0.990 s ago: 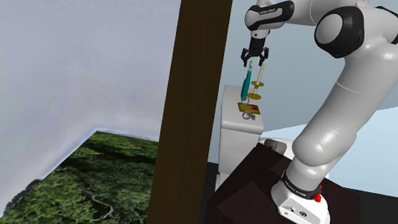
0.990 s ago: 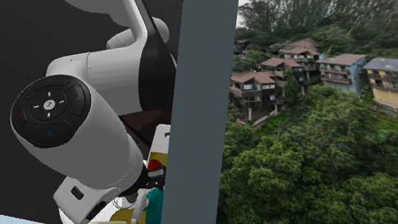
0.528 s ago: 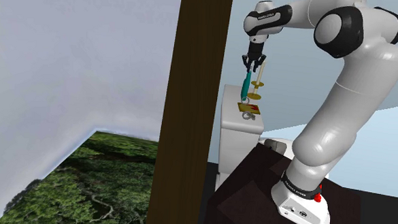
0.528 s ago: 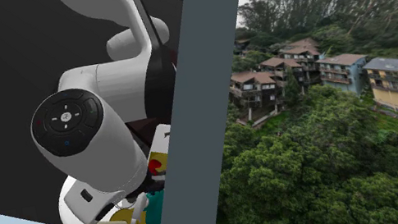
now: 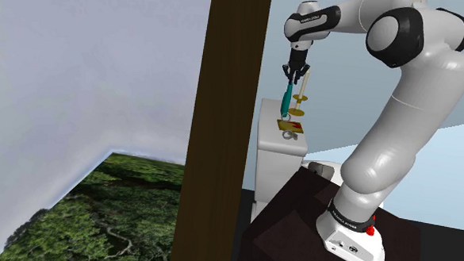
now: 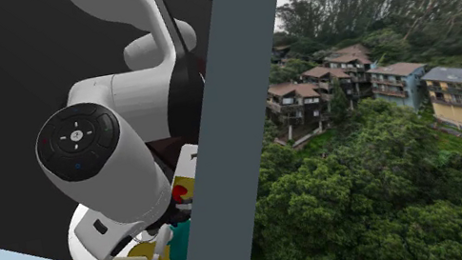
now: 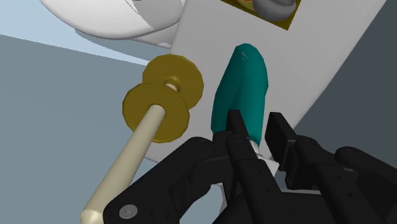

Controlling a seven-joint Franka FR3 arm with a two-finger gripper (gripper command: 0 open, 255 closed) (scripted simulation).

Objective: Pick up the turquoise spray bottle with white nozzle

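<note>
Clamping the top of the turquoise spray bottle [image 7: 242, 89], the claw [image 7: 254, 130] has both black fingers [image 7: 234, 124] pressed against the bottle's sides, and a sliver of white nozzle shows between them. A second ago those fingers stood spread wide around the bottle's head. Half a second ago they had come together on it, and nothing has shifted since. The arm's pose in the second exterior view likewise matches the half-second-old picture.

In the shoulder view the claw [image 5: 296, 72] points straight down and the bottle [image 5: 286, 100] hangs directly beneath it, leaning slightly, in the same spot as before. Whether the bottle's foot touches the white cabinet top [image 5: 271, 147] under the claw cannot be told.

Just beside the claw stands a gold disc stand [image 7: 162, 102] with a cream rod, close to the bottle but apart from it. Beyond the bottle's foot, further from the claw, lies a yellow card [image 5: 292, 127].

In the second exterior view a patch of the bottle [image 6: 181, 244] peeks out below the arm.
</note>
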